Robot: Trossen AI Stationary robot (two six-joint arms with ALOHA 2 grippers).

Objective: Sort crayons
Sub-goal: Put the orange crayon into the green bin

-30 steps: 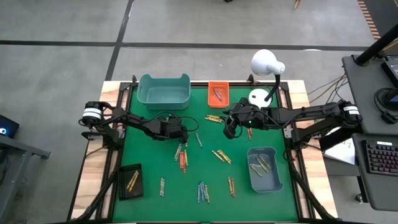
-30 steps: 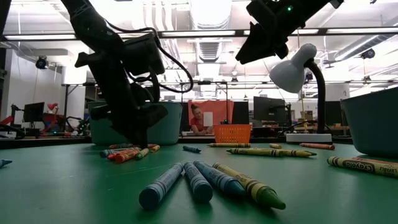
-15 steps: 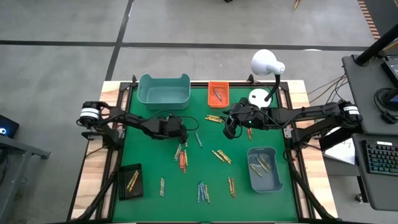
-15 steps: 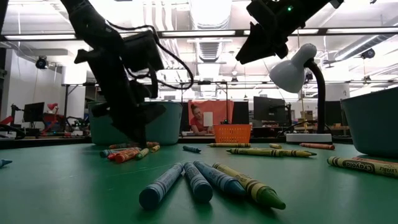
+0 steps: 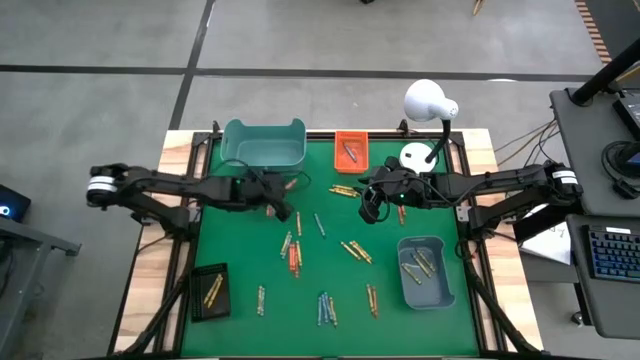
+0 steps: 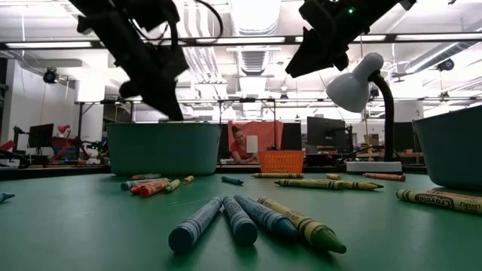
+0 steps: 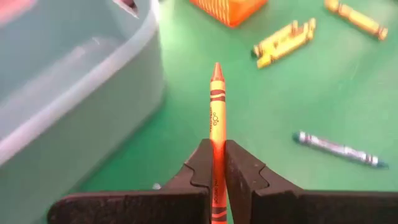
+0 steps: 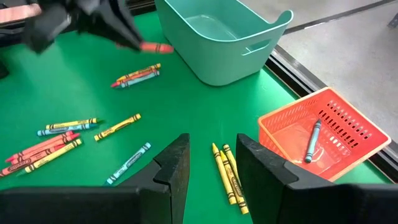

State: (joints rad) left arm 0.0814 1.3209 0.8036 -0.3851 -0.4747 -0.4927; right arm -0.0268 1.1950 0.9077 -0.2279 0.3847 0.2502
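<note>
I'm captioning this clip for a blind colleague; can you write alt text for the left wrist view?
The left gripper is shut on an orange crayon that points away from the camera, above green table felt. A teal bin stands close beside it; farther off lie yellow crayons, a blue crayon and the corner of an orange basket.

Four containers stand on the table: one large teal bin (image 5: 264, 146) at the far left, one orange basket (image 5: 351, 150) at the far middle, one grey-blue bin (image 5: 425, 272) at the near right, and one black tray (image 5: 209, 291) at the near left. The orange basket holds one blue crayon (image 8: 310, 142). The grey-blue bin holds several yellowish crayons (image 5: 420, 264) (too bunched to count). There is one white desk lamp (image 5: 429, 105) and there are two arms. One orange crayon (image 7: 216, 118) is off the table.
</note>
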